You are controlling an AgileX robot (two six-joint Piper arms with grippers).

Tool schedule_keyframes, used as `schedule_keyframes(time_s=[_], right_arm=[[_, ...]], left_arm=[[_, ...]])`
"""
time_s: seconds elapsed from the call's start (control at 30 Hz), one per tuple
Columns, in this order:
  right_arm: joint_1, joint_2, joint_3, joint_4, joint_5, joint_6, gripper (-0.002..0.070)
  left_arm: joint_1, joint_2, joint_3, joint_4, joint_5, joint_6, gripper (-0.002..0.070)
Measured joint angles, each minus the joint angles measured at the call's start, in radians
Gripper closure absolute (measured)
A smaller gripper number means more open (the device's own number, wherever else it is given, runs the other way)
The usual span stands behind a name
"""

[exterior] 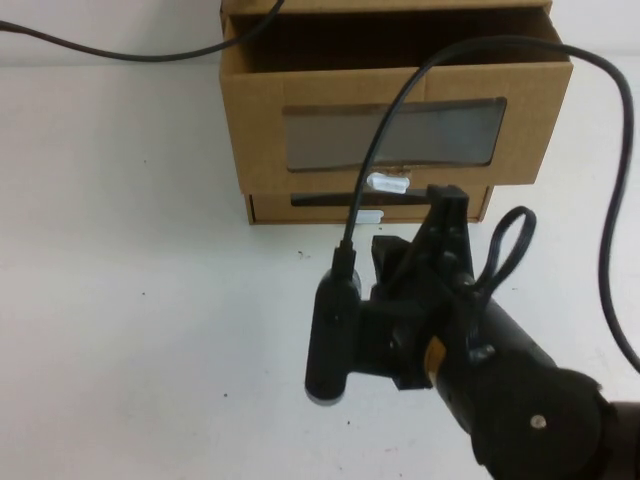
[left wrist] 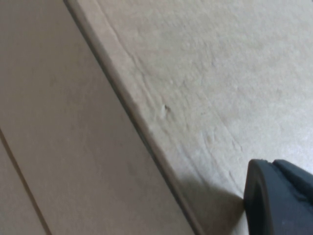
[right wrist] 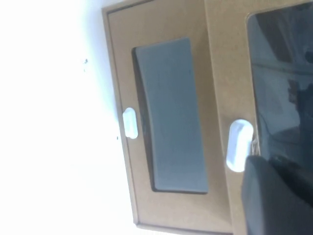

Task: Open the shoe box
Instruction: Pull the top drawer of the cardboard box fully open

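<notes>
The shoe box (exterior: 400, 90), brown cardboard with 2 drawers, stands at the far middle of the white table (exterior: 120, 320); its upper drawer (exterior: 255, 120) juts forward toward our side, past the lower drawer (exterior: 270, 208), and a dark gap shows behind its front wall; the lower drawer sits flush in the box. The upper front carries a wide grey window (exterior: 420, 135); a small white upper tab (exterior: 388, 183) hangs at its bottom edge, and a lower tab (exterior: 368, 217) sits just beneath, on the lower drawer's front.

Our right gripper (exterior: 446, 200) reaches to the upper drawer's bottom edge, just to the right of the upper tab; its jaws are together; in the right wrist view a dark finger (right wrist: 276, 196) lies right beside that tab, and we cannot tell whether it pinches it.

Our left gripper (left wrist: 281, 198) is outside the high view; its wrist view shows 1 dark finger close against a plain cardboard surface with a raised edge; its jaws are together, with nothing between them that we can see.
</notes>
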Motion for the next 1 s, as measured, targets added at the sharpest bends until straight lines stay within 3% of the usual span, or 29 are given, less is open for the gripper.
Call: schedule_keyframes(time_s=[0.17,0.37,0.47,1.0], right_arm=[[-0.082,0.033,-0.025,-0.019,-0.017,0.038,0.0666],[-0.161,0.041,-0.025,-0.019,-0.093,0.068,0.0481],[-0.184,0.058,-0.037,-0.023,-0.13,0.068,0.0426],[-0.24,0.202,-0.174,-0.027,-0.129,0.097,0.0418]], left_arm=[[0.0,0.0,0.0,0.0,0.0,0.0,0.068],[0.0,0.0,0.0,0.0,0.0,0.0,0.068],[0.0,0.0,0.0,0.0,0.0,0.0,0.068],[0.0,0.0,0.0,0.004,0.0,0.004,0.068]])
